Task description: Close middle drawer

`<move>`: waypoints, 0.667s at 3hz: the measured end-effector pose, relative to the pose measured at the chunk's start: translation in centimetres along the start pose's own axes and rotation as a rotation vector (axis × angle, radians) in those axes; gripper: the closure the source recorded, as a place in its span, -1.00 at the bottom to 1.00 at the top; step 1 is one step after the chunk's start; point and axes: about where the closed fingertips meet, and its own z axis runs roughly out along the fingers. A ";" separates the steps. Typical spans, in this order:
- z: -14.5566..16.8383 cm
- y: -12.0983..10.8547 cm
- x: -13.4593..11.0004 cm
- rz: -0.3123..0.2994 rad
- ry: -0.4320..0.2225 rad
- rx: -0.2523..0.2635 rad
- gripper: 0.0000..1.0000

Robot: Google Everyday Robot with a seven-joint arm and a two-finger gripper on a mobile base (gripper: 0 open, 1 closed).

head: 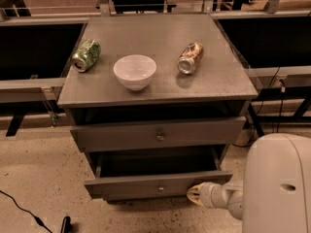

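The middle drawer (146, 186) is pulled out of the grey cabinet, showing its dark, deep box and a small round brass knob (160, 188) on its long flat front. My gripper (194, 194) is low at the right end of that front, touching or almost touching it, at the end of my white arm (279, 183). The taller top drawer front (158, 134) with its larger knob is also pulled out above. The lowest front is hidden under the open drawer.
On the cabinet top (160, 38) lie a green can (86, 55) on its side, a white bowl (135, 71) and a brown can (190, 58) on its side. Dark shelving flanks both sides. A black cable (24, 210) runs across the speckled floor at left.
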 end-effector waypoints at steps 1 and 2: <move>0.7 0.3 0.5 0.008 0.019 -0.029 1.00; 0.9 0.4 0.4 0.007 0.018 -0.040 1.00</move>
